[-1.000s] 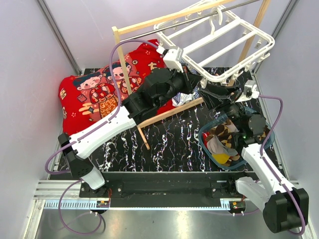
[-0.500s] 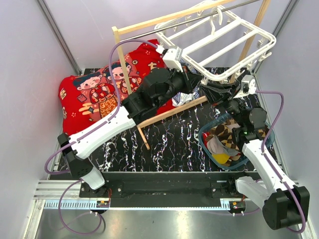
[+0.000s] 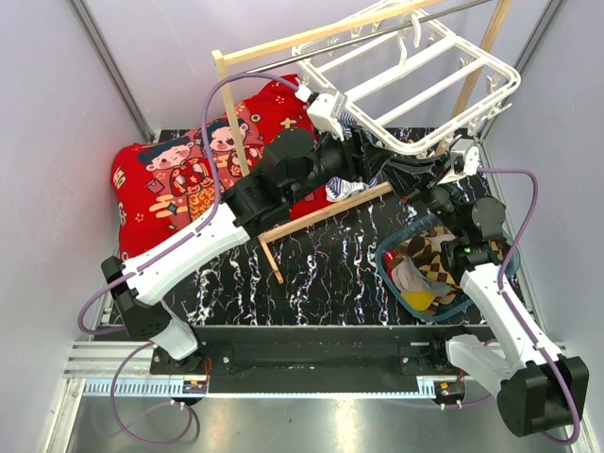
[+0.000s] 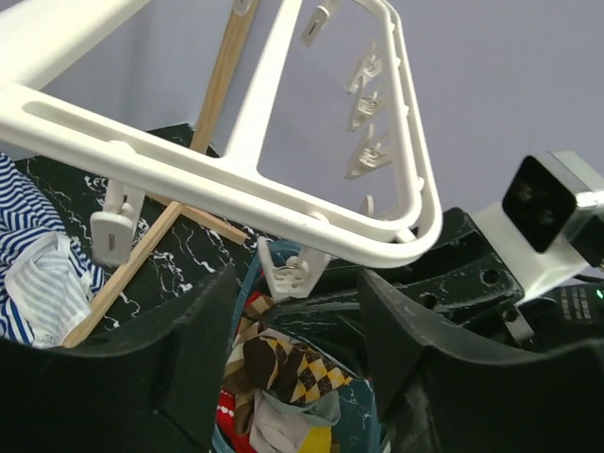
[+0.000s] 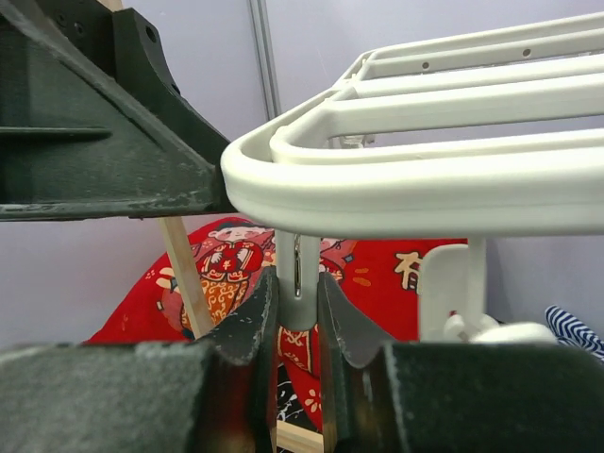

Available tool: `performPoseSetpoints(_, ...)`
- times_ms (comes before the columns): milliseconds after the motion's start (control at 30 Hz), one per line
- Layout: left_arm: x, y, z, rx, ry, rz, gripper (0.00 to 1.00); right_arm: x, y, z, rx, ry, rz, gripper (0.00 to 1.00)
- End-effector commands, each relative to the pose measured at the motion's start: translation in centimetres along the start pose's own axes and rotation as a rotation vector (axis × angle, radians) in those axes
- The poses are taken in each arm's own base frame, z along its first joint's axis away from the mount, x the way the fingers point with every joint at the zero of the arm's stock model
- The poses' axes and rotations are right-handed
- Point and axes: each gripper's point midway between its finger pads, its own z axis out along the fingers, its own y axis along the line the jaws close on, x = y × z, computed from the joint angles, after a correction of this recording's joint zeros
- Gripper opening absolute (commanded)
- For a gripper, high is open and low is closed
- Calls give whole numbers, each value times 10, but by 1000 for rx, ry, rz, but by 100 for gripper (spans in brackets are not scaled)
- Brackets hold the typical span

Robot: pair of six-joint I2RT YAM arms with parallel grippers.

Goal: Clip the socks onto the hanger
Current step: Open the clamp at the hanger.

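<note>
On the red cushion (image 3: 179, 175), at the far left corner of the worktop (image 3: 311, 274), we see printed cartoon children. A pale character (image 5: 411, 270) on the same cloth is partly hidden, so we cannot read it. We make out no other writing.

The right pincer (image 5: 297, 294) is squeezed together on a clip peg (image 5: 307, 257) that hangs from the near rim of the hanger (image 3: 415, 90). Its two dark fingertips (image 5: 253, 319) press the white peg from either side, and nothing else is in its grasp.

The left pincer (image 4: 297, 288) stands with its fingers (image 4: 123, 377) well apart and holds nothing. The hanger's rim crosses above the gap, and another peg (image 4: 286, 274) dangles there, clear of both fingers. From the right wrist, one of the left pincer's fingers lies against the hanger's rounded corner; we cannot tell whether it touches.

The hanger hangs tilted from the wooden rack (image 3: 236, 104) over the far right corner of the worktop, with both arms reaching up to its near corner.

The socks (image 4: 297, 366) lie heaped in a bluish basket (image 3: 381, 262) near the right edge of the worktop, a brown diamond-checkered one on top, none of them on a peg. A blue-and-white striped cloth (image 3: 344, 189) lies under the left arm, beside the rack's slanting bar
</note>
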Motion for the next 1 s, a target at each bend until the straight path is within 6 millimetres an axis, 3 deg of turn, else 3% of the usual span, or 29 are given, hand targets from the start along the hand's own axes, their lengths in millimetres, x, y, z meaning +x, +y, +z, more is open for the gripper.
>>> performPoseSetpoints(0,-21,-24,-11,112,-43,66,63,-19,7,4,-24,-25,-49,5)
performPoseSetpoints(267,-12,-2,5,9,-19,127,66,-20,8,3,-25,-23,-48,5)
performPoseSetpoints(500,-6,1,10,5,-10,162,66,-20,9,3,-29,-23,-42,5)
performPoseSetpoints(967,-25,4,26,-50,-118,60,58,-9,4,3,-21,4,-31,5)
